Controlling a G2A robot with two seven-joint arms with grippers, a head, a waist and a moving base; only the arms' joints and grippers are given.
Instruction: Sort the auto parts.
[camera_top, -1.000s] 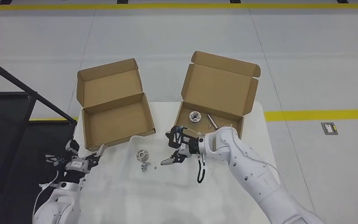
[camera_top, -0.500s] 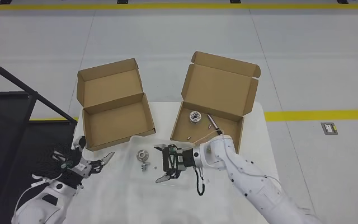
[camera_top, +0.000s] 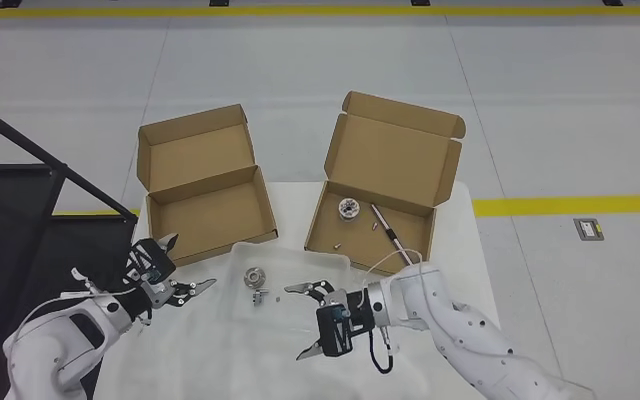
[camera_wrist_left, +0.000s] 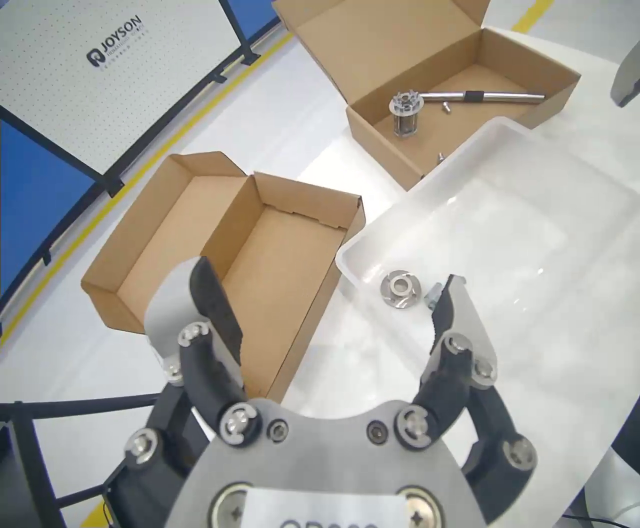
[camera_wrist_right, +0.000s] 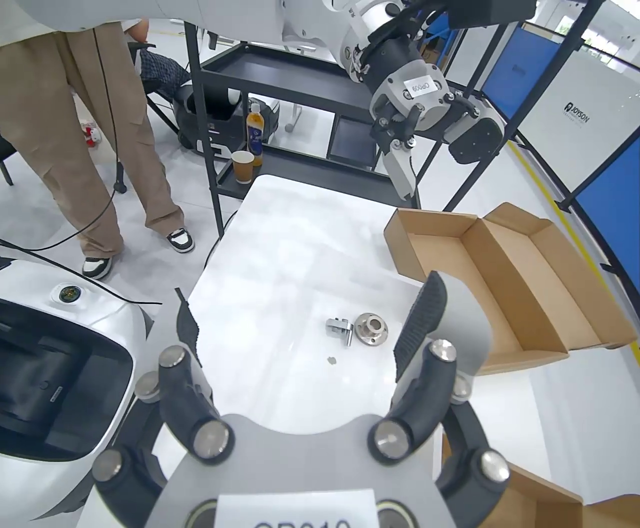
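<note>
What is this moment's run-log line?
left gripper: open, beside tray | right gripper: open, over tray | flanged disc, small bracket: in tray | gear hub, rod: in cardboard box

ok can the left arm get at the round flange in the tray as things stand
Probably yes. The left gripper, jaws open, faces the flange with only the low wall of the tray between; a small bracket lies close beside it and could be nudged.
</note>
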